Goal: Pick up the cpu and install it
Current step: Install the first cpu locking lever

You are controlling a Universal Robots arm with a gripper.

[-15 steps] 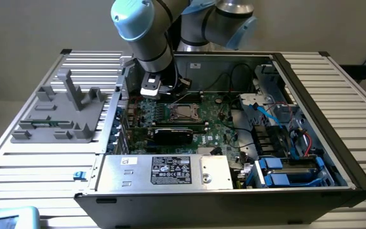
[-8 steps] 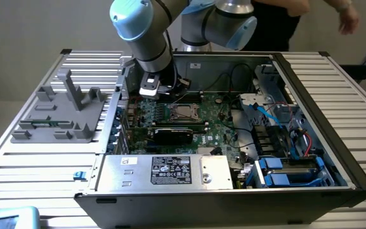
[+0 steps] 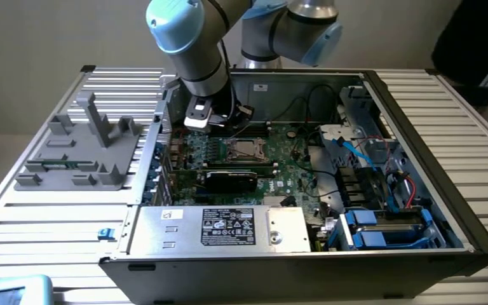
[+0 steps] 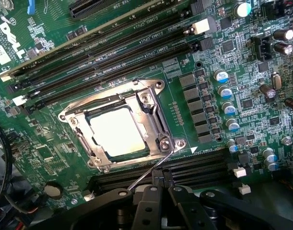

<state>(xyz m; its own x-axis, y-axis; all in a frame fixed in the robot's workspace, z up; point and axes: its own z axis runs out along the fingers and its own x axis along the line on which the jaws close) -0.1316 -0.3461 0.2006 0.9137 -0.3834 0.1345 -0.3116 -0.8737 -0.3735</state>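
The cpu, a flat square chip with a pale metal top, lies inside the silver socket frame on the green motherboard. In the exterior view the cpu sits mid-board inside the open computer case. A thin wire lever runs from the socket corner toward my gripper. The fingers are shut together, with nothing visible between them. My gripper hangs over the board, just to the exterior view's left of the socket and apart from the chip.
Black memory slots flank the socket on both sides, and capacitors stand nearby. A black card lies in front of the socket. At the case front is a silver box with a black label. A grey fixture stands outside on the exterior view's left.
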